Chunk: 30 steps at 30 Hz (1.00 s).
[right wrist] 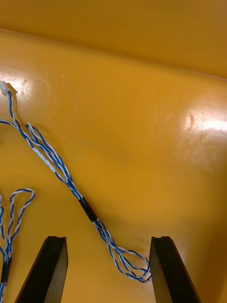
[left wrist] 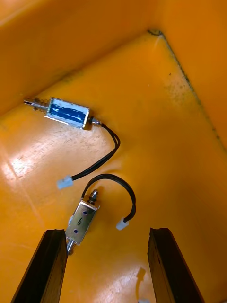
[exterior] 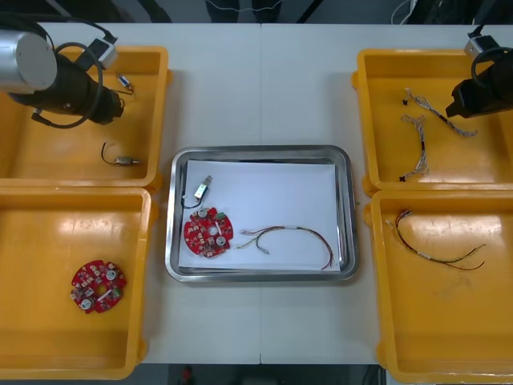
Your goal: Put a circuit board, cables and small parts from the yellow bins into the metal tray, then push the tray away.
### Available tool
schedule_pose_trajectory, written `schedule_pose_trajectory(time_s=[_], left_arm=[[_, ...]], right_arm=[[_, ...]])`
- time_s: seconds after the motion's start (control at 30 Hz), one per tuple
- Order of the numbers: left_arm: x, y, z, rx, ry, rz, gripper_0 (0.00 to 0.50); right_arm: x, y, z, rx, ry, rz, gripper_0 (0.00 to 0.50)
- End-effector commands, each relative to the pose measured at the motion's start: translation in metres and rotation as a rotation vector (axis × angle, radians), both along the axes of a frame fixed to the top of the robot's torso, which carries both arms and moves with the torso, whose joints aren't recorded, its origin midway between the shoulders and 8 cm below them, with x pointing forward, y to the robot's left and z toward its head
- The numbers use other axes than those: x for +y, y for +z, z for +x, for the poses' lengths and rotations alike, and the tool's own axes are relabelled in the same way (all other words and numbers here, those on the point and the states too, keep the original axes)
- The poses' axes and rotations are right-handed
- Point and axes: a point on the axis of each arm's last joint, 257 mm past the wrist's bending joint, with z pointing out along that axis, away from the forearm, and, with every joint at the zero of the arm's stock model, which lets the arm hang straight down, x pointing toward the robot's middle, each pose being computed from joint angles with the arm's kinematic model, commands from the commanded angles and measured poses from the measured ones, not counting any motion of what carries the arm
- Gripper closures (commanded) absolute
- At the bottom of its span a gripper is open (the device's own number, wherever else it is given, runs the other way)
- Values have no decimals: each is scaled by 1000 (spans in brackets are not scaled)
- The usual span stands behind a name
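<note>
- White inside and steel at the rim, your metal tray (exterior: pixel 260 151) sits mid-table between the yellow bins.
- Inside it lie a round red circuit board (exterior: pixel 208 232) at the left, a small metal part (exterior: pixel 201 190) just beyond that, and a red and yellow cable (exterior: pixel 292 237) to the right.
- A second circuit board (exterior: pixel 98 285) lies in the near left bin (exterior: pixel 40 241); a spare red and yellow cable (exterior: pixel 437 249) lies in the near right bin (exterior: pixel 449 321).
- Your left gripper (left wrist: pixel 108 236) hangs over the far left bin (exterior: pixel 32 152), fingers spread wide and gripping nothing. The nearer metal part (left wrist: pixel 81 220) lies on the bin floor just inside one finger, with its black lead (left wrist: pixel 118 184) curling across the gap. A farther metal part (left wrist: pixel 68 112) rests by the bin wall.
- Your right gripper (right wrist: pixel 108 241) hangs over the far right bin (exterior: pixel 377 120), likewise spread wide and empty. A twisted blue and white cable (right wrist: pixel 61 170) runs over the floor, its looped end between the fingers, just beside one. A second twisted cable (right wrist: pixel 12 213) lies outside the other finger.
</note>
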Motion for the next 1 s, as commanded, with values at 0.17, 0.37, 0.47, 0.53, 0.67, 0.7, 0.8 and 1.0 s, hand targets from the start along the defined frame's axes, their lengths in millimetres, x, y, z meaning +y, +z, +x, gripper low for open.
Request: schedule_pose_trajectory(time_s=[0.17, 0.37, 0.47, 0.53, 0.67, 0.7, 0.8, 1.0], left_arm=[[9, 28, 18, -80, -46, 89, 0], [18, 32, 25, -117, -51, 120, 0], [18, 35, 27, -129, -58, 133, 0], [20, 37, 28, -137, -58, 140, 0], [27, 32, 32, -145, -53, 149, 0], [30, 31, 32, -145, -54, 156, 0], [36, 25, 34, -149, -64, 171, 0], [37, 18, 34, -142, -59, 154, 0]], right_arm=[[23, 30, 19, -69, 63, -4, 0], [22, 12, 23, -85, 35, 41, 0], [21, 9, 22, -77, 43, 13, 0], [21, 8, 22, -75, 44, 10, 0], [21, 0, 18, -57, 47, 9, 0], [21, 0, 19, -58, 49, 6, 0], [22, -8, 17, -46, 47, 5, 0], [22, -12, 16, -41, 50, -4, 0]])
